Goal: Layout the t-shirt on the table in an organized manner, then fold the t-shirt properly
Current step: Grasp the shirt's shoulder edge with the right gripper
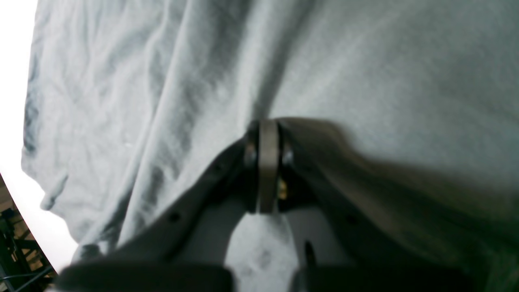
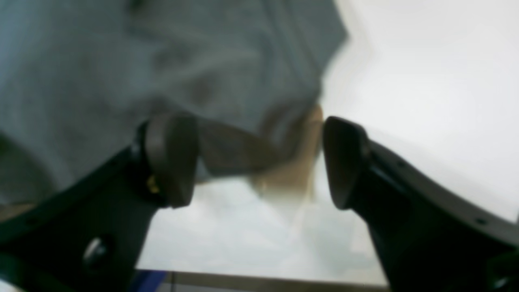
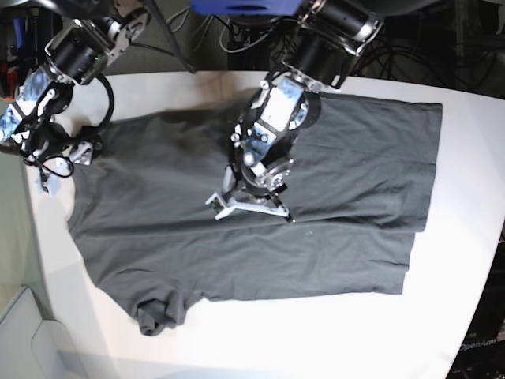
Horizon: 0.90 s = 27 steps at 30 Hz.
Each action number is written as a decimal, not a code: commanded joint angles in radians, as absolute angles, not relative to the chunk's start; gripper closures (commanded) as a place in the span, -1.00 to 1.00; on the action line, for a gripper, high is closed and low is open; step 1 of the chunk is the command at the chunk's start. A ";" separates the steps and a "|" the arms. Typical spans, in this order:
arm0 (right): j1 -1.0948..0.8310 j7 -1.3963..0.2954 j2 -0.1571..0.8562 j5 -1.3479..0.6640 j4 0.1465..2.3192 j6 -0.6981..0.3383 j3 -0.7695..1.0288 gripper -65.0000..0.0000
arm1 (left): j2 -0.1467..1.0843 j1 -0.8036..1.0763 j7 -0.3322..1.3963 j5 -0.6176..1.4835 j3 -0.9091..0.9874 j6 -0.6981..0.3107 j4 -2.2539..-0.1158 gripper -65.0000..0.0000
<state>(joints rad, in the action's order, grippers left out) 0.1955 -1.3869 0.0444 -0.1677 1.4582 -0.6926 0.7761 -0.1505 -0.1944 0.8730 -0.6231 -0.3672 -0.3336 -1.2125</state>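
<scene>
The dark grey t-shirt (image 3: 339,158) lies spread across the white table (image 3: 355,332), with a long crease running through its middle and one bunched corner at the lower left. My left gripper (image 3: 251,204) points down onto the shirt's middle. In the left wrist view its jaws are shut (image 1: 267,134) with nothing pinched between them. My right gripper (image 3: 63,154) hovers at the shirt's left edge. There it stands open (image 2: 259,162), one finger over the t-shirt (image 2: 121,61) and the other over bare table (image 2: 425,81), holding nothing.
Black cables and equipment (image 3: 442,47) crowd the space behind the table's far edge. The table's rounded edge (image 1: 44,235) shows beside the shirt's hem, with dark framework (image 1: 16,243) below it. A blue strip (image 2: 150,280) lies past the far table edge.
</scene>
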 commanded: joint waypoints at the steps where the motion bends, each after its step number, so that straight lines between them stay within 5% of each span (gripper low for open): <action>1: 0.213 -1.394 0.048 -0.205 1.463 -0.698 0.776 -0.22 | -0.157 -0.202 0.886 -0.622 -0.366 -0.335 -1.221 0.99; 12: 0.222 -1.395 0.051 -0.263 1.468 -0.698 0.661 1.00 | -0.157 -0.200 0.888 -0.622 -0.366 -0.335 -1.225 0.99; 27: 0.383 -1.396 0.117 -0.268 1.475 -0.698 0.414 1.00 | -0.157 -0.202 0.901 -0.624 -0.352 -0.335 -1.346 0.99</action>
<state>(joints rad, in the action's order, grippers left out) 0.3573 -1.4033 0.1024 -0.2630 1.4593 -0.6945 0.4122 -0.1452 -0.1764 0.9154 -0.6136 -0.3531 -0.3447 -1.3209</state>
